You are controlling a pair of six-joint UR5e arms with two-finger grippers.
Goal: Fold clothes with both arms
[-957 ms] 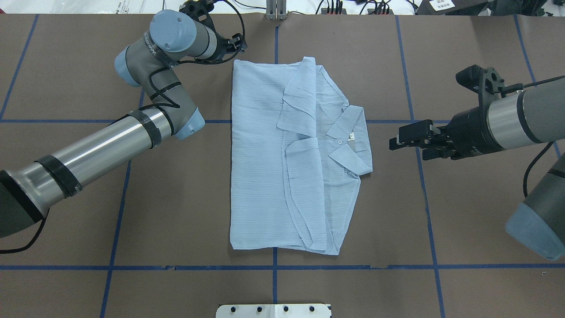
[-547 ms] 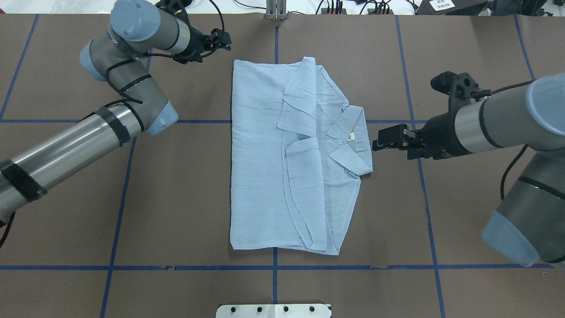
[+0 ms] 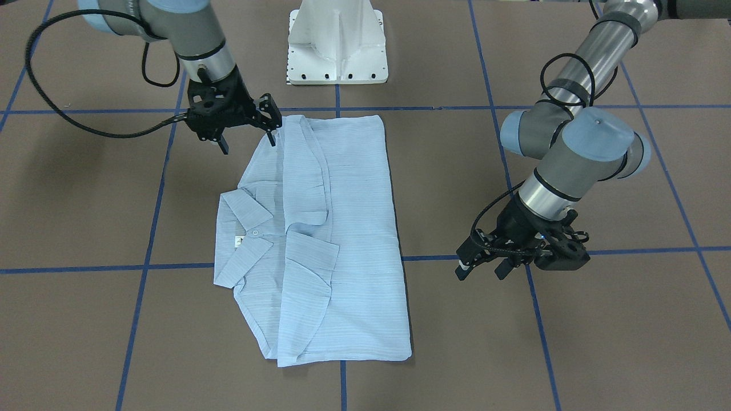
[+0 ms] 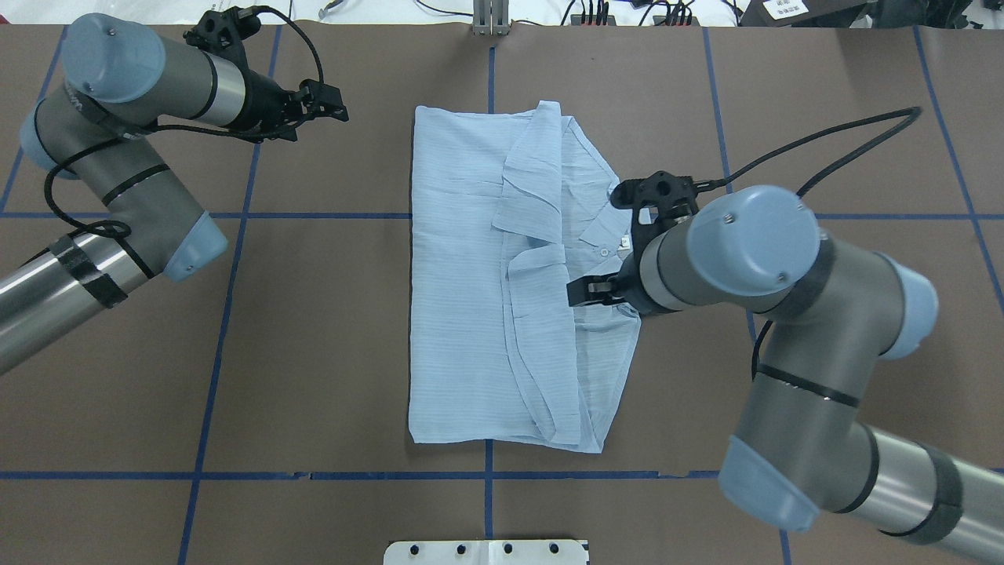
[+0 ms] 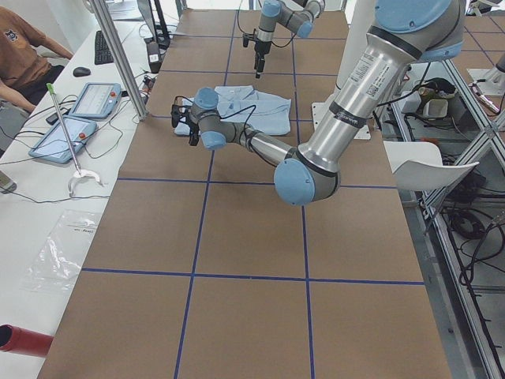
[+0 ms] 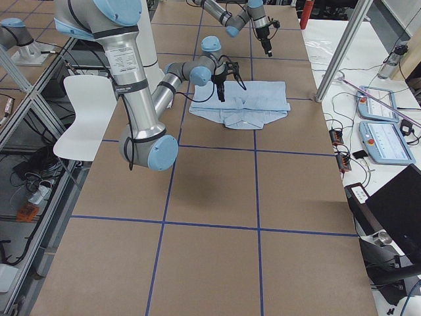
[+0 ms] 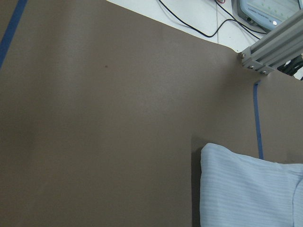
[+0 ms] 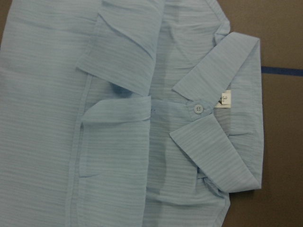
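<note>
Striped shirt (image 4: pixel 471 314) lay flat mid-bench (image 4: pixel 314 353), sleeves tucked in, collar toward the robot's right. Right gripper (image 3: pixel 248 142) hovered above it, fingers wide, empty. Left gripper (image 3: pixel 480 271) stood well off, fingers apart, empty. Next fold probably wanted matched corner pinches through all layers, lifted low.

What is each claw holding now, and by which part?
Nothing. The right claw hangs open above the shirt, on its collar side; the left claw is open, apart from the shirt.
</note>
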